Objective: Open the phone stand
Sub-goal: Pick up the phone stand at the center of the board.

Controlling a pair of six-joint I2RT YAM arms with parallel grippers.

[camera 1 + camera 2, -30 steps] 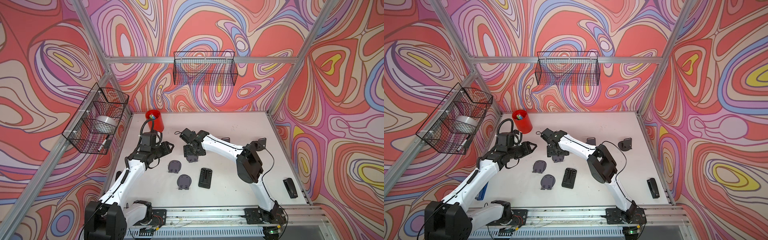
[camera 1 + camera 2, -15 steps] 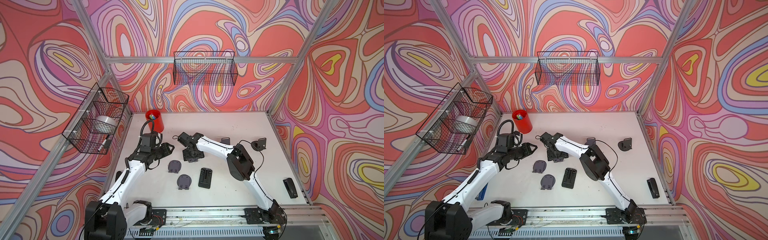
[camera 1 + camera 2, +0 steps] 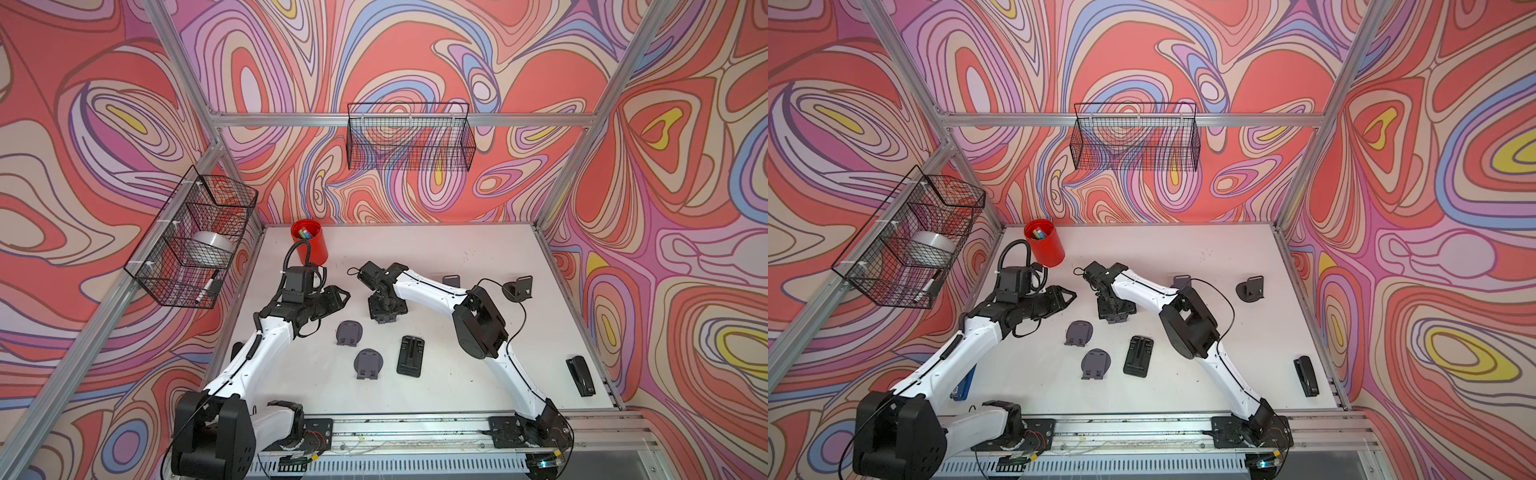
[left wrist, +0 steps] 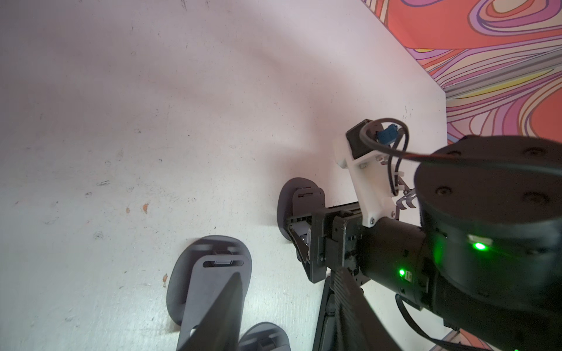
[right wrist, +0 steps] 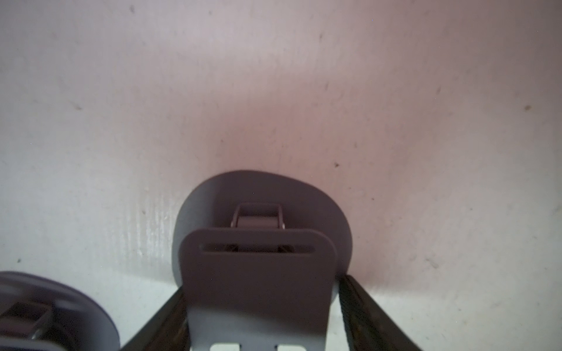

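The grey phone stand [image 5: 258,273] lies on the white table, its plate between the fingers [image 5: 359,301] of my right gripper [image 5: 261,284]. Both fingers are closing on the plate's side edges, and the oval base [image 5: 304,194] shows beyond. In both top views the right gripper [image 3: 384,293] points down onto this stand [image 3: 388,311]. My left gripper [image 3: 341,296] hovers to its left above the table, open and holding nothing. In the left wrist view its fingers [image 4: 213,316] are apart, and the right gripper's stand [image 4: 304,194] shows beyond them.
Two folded grey stands [image 3: 349,333] [image 3: 368,363] and a black one [image 3: 410,355] lie nearer the front. Two opened stands [image 3: 517,288] [image 3: 451,280] stand behind the right arm. A red cup [image 3: 309,243] is at the back left, a stapler [image 3: 580,376] at the right edge.
The right gripper's jaws have narrowed around the stand's plate and its elbow has swung left and forward. The left arm has hardly moved.
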